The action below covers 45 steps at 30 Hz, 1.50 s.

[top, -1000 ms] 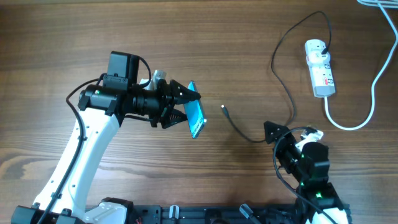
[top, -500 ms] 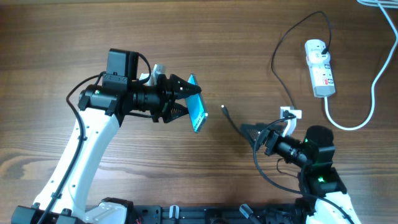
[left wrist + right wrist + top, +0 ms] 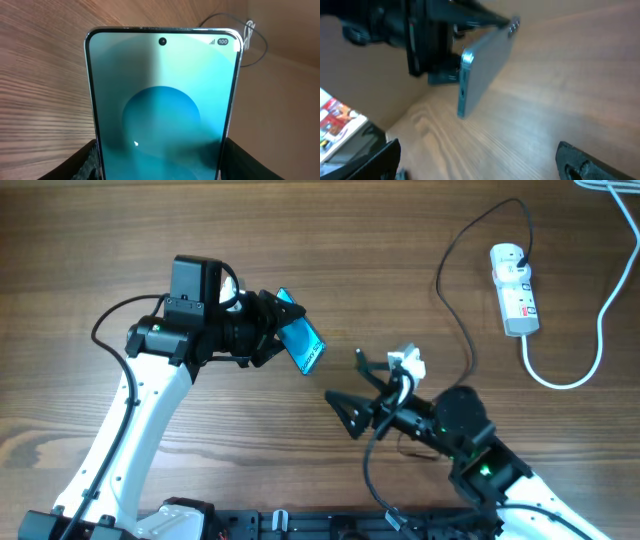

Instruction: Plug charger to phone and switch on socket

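While left fingers (image 3: 262, 305) clamp phone (image 3: 301, 344), now tilted, right fingers (image 3: 345, 399), spread wide, have swung left past charger (image 3: 362, 360) tip.

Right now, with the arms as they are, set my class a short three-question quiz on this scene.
1. True or false: the charger tip is plugged into the phone.
2. The left fingers grip: A the charger, B the phone, C nothing.
3. Fill in: the right fingers are ____ (open or shut).
Key: 1 false; 2 B; 3 open.
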Each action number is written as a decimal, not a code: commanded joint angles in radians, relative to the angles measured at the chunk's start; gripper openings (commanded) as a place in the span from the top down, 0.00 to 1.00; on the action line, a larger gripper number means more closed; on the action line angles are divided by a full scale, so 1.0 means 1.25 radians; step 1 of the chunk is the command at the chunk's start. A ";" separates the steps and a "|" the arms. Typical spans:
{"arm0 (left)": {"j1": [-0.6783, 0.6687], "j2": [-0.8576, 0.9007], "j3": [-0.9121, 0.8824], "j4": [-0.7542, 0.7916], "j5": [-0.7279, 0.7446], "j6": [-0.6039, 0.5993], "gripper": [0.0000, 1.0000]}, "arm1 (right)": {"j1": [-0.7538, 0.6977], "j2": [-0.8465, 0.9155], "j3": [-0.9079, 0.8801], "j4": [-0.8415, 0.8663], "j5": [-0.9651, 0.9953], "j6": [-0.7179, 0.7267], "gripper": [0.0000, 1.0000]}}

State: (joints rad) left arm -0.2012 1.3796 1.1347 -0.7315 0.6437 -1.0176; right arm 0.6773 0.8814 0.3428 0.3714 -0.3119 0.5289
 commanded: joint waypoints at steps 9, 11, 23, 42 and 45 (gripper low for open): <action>0.001 -0.018 0.021 0.005 -0.009 -0.009 0.64 | 0.040 0.370 0.191 0.226 0.007 0.042 0.05; 0.001 -0.018 0.021 0.005 -0.011 -0.009 0.64 | 0.053 0.375 0.203 0.235 0.047 0.048 0.09; 0.000 -0.018 0.021 0.005 -0.020 -0.009 0.64 | 0.089 0.451 0.241 0.269 0.113 0.085 0.25; 0.000 -0.018 0.021 -0.004 -0.020 -0.009 0.65 | 0.089 0.455 0.245 0.258 0.125 0.145 0.72; 0.000 -0.018 0.021 -0.004 -0.020 -0.009 0.65 | 0.089 0.454 0.245 0.258 0.124 0.167 0.77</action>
State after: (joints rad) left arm -0.2005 1.3796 1.1347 -0.7395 0.6075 -1.0245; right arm 0.7818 1.4441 0.6235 0.6804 -0.1333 0.7116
